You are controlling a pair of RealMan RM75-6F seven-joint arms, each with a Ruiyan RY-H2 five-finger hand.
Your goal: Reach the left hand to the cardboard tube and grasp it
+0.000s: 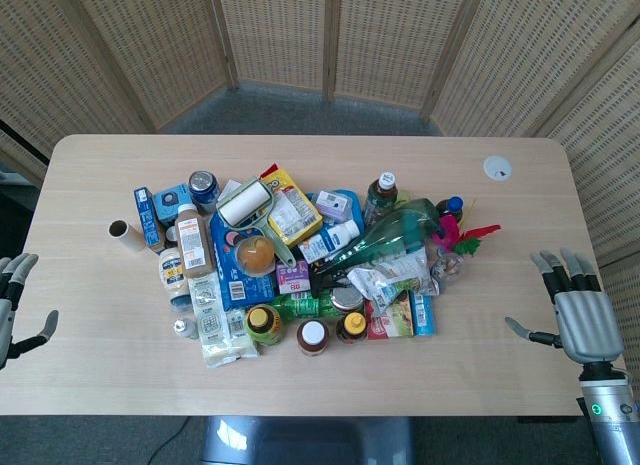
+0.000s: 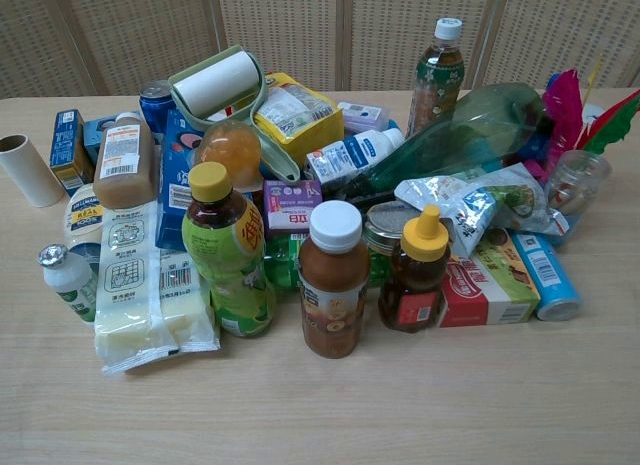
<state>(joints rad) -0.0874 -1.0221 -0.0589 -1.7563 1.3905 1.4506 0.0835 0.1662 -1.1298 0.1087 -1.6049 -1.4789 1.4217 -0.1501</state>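
Observation:
The cardboard tube [image 1: 127, 235] is a short beige roll standing upright on the table, just left of the pile; in the chest view the cardboard tube [image 2: 28, 169] sits at the far left with its open end facing up. My left hand [image 1: 14, 303] hovers at the table's left edge, below and left of the tube and well apart from it, fingers spread and holding nothing. My right hand [image 1: 577, 314] is at the right edge, palm down, fingers apart, holding nothing. Neither hand shows in the chest view.
A dense pile of groceries fills the table's middle: a blue box [image 1: 147, 217] right beside the tube, a brown-label bottle [image 1: 193, 241], a lint roller [image 1: 246, 203], a green plastic bottle [image 1: 400, 231]. A white disc [image 1: 497, 167] lies at the back right.

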